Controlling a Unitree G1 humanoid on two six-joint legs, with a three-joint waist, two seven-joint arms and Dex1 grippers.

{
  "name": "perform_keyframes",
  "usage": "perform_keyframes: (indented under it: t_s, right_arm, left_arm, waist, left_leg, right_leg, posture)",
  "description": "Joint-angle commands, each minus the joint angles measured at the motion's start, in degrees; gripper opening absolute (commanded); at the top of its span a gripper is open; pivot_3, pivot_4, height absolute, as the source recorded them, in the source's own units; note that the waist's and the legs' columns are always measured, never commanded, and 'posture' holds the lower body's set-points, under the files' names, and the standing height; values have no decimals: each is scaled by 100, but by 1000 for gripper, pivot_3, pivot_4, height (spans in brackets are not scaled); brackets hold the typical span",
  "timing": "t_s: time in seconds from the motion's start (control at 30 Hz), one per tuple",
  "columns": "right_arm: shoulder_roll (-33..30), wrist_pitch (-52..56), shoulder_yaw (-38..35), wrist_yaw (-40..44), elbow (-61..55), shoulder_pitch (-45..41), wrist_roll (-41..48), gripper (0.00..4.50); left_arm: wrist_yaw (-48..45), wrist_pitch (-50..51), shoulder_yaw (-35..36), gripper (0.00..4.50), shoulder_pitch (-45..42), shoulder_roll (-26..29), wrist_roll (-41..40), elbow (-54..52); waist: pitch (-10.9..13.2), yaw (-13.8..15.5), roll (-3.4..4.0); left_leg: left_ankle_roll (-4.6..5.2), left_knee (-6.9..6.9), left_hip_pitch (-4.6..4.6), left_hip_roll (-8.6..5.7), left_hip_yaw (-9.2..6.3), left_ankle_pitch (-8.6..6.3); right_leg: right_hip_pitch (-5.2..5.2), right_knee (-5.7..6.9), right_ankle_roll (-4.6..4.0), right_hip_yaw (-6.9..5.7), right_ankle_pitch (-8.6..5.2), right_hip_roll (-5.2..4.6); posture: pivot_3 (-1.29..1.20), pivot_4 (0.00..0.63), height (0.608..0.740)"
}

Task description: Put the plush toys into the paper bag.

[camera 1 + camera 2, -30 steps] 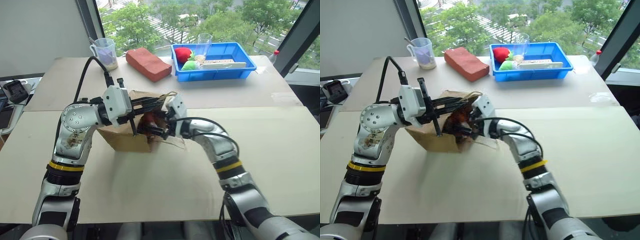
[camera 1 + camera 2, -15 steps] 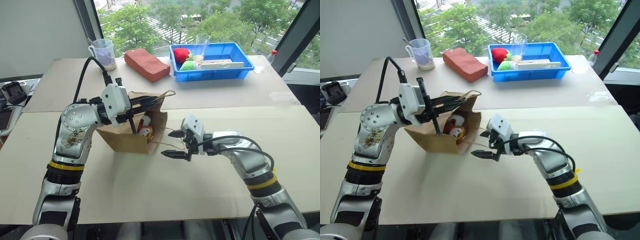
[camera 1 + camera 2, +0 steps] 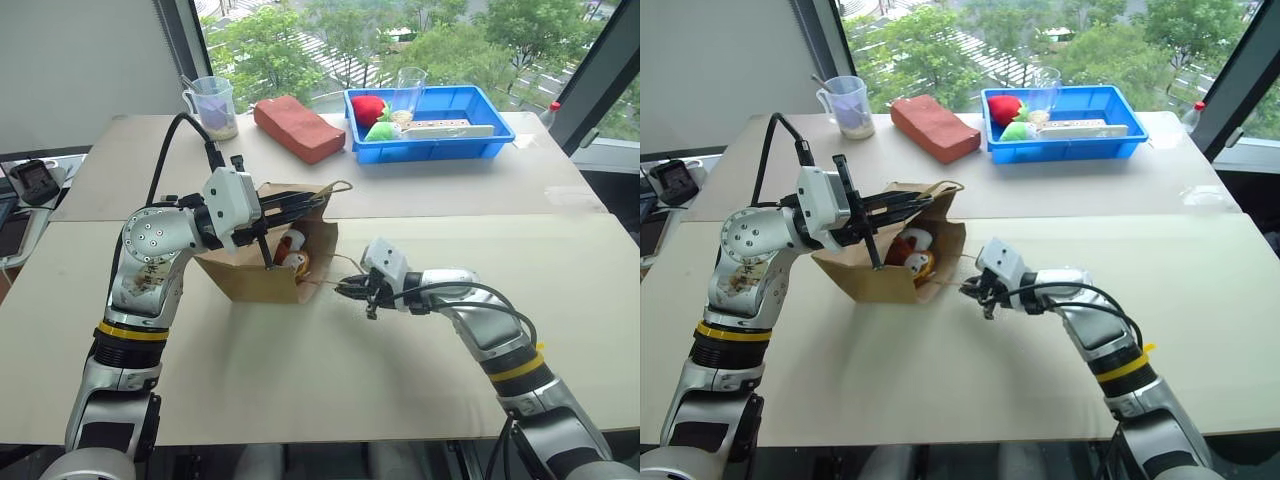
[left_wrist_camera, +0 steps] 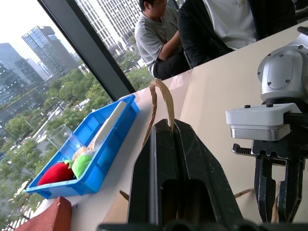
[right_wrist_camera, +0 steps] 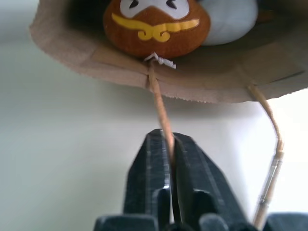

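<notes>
The paper bag (image 3: pixel 248 279) lies on its side on the table with its mouth facing right. Inside the mouth sit both plush toys, the brown one (image 5: pixel 156 21) in front and the white one (image 5: pixel 226 19) beside it. My left gripper (image 3: pixel 316 203) is shut on the bag's upper handle (image 4: pixel 161 94) and holds the top rim up. Just right of the mouth, my right gripper (image 3: pixel 352 289) is shut on the lower handle cord (image 5: pixel 161 110), low over the table.
At the back right a blue bin (image 3: pixel 440 150) holds red and green soft items (image 3: pixel 368 108) and a clear glass (image 3: pixel 408 85). A reddish-brown block (image 3: pixel 297 128) and a measuring cup (image 3: pixel 212 105) stand behind the bag. People (image 4: pixel 207 29) sit beyond the table.
My right gripper came out of the bag's mouth open, leaving the brown toy inside, drew back to the right, then shut on the lower handle cord. The left gripper kept its hold.
</notes>
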Motion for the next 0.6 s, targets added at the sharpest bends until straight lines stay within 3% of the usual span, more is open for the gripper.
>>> perform_keyframes:
  t_s: [0.03, 0.1, 0.3, 0.43, 0.6]
  right_arm:
    - [-66, 469, -1083, -463, -1187, -67, 595, 41]
    - [-163, 912, -1555, -707, -1961, 30, 910, 41]
    - [-477, 2006, -1942, -1424, -3543, 38, 1219, 41]
    - [-511, 2728, -1781, -1776, -4103, -86, 1438, 41]
    - [-262, 3171, -1190, -2060, -4067, -187, 1556, 41]
  left_arm:
    - [203, 48, 18, 0, -513, -118, 87, 352]
    - [294, -86, -70, 0, -878, -288, 267, 924]
    - [191, -557, -33, 0, -2245, -983, 320, 2943]
    - [-395, -754, -27, 0, -2628, -999, 285, 3815]
    - [-1155, -505, -160, 0, -2523, -862, 290, 4032]
  waist:
    - [0, 59, 0]
    - [0, 108, 0]
    - [0, 167, -3]
    - [0, 73, -2]
    - [0, 19, -1]
  left_leg:
    - [0, 2, 0, 0, 0, 0]
    - [0, 6, -4, -2, -3, 0]
    - [2, 13, -10, -3, -5, -1]
    - [6, 17, -12, -3, -4, -3]
    - [14, 14, -9, -3, -5, -8]
  right_leg:
    - [2, 0, 0, 0, 0, 0]
    - [2, 0, 0, -2, 0, 0]
    - [6, -4, 0, -8, 0, 0]
    - [4, -3, 0, -7, 0, 0]
    - [0, 3, 0, -7, 0, 0]
  posture:
    - [0, 150, 740]
    - [0, 150, 740]
    - [0, 150, 740]
    - [0, 150, 740]
    - [0, 150, 740]
